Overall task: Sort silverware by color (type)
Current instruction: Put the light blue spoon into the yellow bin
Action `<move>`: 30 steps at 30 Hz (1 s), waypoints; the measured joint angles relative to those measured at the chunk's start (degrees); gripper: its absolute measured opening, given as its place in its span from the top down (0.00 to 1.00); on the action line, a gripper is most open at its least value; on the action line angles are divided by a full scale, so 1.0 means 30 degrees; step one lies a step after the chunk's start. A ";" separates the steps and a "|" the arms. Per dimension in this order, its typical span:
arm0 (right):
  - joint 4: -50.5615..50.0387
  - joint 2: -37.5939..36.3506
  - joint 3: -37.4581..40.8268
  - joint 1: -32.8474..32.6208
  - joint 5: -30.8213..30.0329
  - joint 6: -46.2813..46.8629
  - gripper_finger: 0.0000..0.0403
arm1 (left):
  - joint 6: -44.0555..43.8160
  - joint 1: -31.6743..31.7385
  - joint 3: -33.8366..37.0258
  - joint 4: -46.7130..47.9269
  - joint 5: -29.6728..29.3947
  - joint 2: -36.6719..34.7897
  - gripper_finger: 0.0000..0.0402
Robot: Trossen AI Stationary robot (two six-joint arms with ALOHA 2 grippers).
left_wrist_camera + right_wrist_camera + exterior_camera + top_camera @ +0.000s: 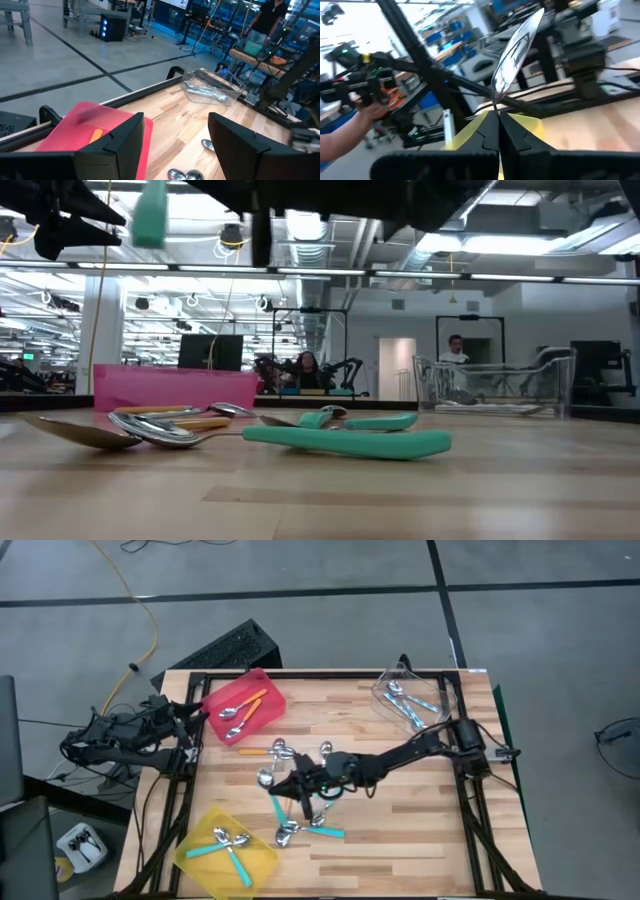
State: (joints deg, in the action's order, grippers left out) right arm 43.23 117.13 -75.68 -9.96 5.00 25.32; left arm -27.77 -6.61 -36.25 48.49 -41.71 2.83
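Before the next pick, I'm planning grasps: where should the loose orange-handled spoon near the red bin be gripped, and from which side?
Grip the orange-handled spoon at mid-handle, straight down from above, with the fingers across it. It lies flat on the table. The handle sticks out clear, while its bowl end crowds the other spoons.

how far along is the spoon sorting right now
Partly done. The red bin holds orange-handled spoons, the yellow bin teal-handled ones, the clear bin light blue ones. The right gripper holds a spoon over the pile. Several loose spoons remain mid-table; the left gripper waits by the red bin.
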 joint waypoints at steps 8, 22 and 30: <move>-0.1452 0.0436 -0.1509 -0.0085 0.0463 -0.0567 0.95 | -0.0074 0.0001 0.0007 0.0048 -0.0141 0.0007 0.49; -0.0760 0.0442 -0.1487 -0.0524 0.0397 -0.0684 0.95 | -0.0189 0.0000 0.0007 0.0095 -0.0262 0.0000 0.49; 0.0767 0.0442 -0.1487 -0.0653 0.0383 -0.0858 0.95 | -0.0182 0.0000 0.0007 0.0095 -0.0322 0.0000 0.49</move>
State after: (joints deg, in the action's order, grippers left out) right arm 45.53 118.45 -80.14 -11.92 6.15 22.74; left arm -28.32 -6.61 -36.23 48.77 -42.68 2.83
